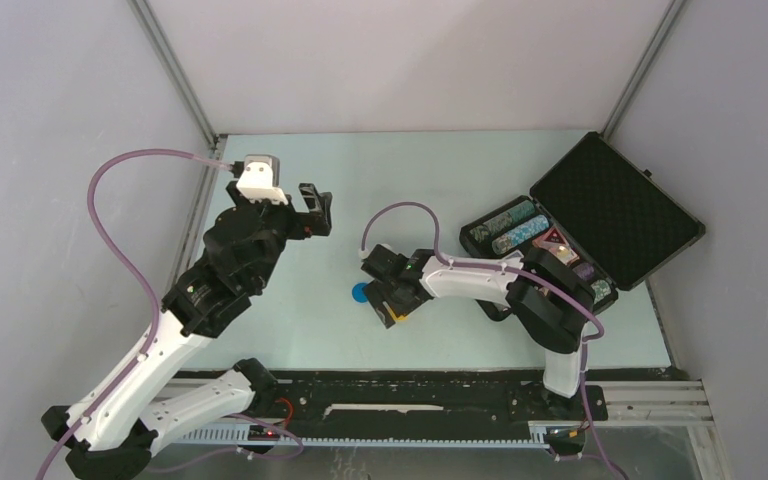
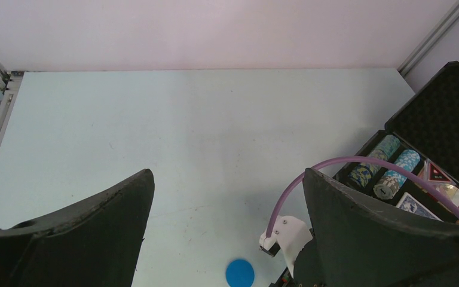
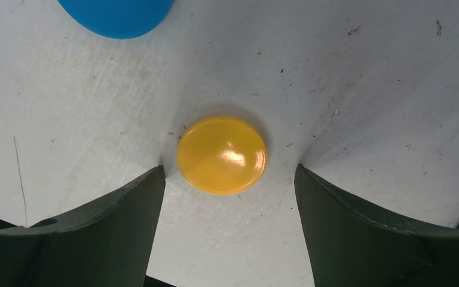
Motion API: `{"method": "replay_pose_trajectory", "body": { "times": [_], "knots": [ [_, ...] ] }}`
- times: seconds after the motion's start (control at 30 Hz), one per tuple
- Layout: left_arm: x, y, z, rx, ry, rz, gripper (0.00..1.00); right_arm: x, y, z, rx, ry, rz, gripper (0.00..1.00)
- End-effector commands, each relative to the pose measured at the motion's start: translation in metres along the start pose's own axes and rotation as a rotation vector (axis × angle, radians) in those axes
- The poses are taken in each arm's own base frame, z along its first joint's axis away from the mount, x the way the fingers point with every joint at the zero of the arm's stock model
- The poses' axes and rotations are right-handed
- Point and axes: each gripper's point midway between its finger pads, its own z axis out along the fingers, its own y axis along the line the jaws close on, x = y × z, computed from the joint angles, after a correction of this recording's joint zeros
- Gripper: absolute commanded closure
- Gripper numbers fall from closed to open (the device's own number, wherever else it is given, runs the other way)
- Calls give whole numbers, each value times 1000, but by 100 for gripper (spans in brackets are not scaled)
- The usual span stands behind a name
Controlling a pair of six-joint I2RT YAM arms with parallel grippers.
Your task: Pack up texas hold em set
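Observation:
The black case (image 1: 615, 200) lies open at the right, its lid tilted back. Rows of coloured chips (image 1: 508, 228) and the red triangular marker (image 1: 557, 240) sit in its base. The left wrist view shows the chips (image 2: 388, 170), the marker (image 2: 436, 173) and the blue-backed deck (image 2: 417, 206). A blue disc (image 1: 361, 293) and a yellow disc (image 3: 222, 154) lie on the table. My right gripper (image 3: 228, 170) is open, low over the table, its fingers either side of the yellow disc. The blue disc (image 3: 116, 15) lies just beyond. My left gripper (image 1: 318, 212) is open and empty, held high.
The pale green table (image 1: 400, 170) is walled in by grey panels and metal posts at the back and sides. A black rail (image 1: 410, 385) runs along the near edge. The right arm's purple cable (image 2: 334, 164) loops above the table.

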Motion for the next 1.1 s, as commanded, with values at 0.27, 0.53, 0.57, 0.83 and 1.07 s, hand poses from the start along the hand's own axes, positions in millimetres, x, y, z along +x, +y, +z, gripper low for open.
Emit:
{"method": "replay_pose_trajectory", "body": {
  "times": [0.27,0.53,0.57,0.83,1.07],
  "knots": [
    [-5,2,-1,-7,-32,-28,0,-25,6,1,-32,-61,20,19],
    [-5,2,-1,-8,-30,-27,0,-28,7,5,-61,-52,33,24],
    [-4,2,0,-8,-29,-27,0,-29,7,5,-62,-54,33,24],
    [-3,1,0,-4,-26,-26,0,-26,7,4,-54,-38,30,29],
    [-2,0,1,2,-22,-26,0,-10,4,5,-4,10,9,31]
  ]
}}
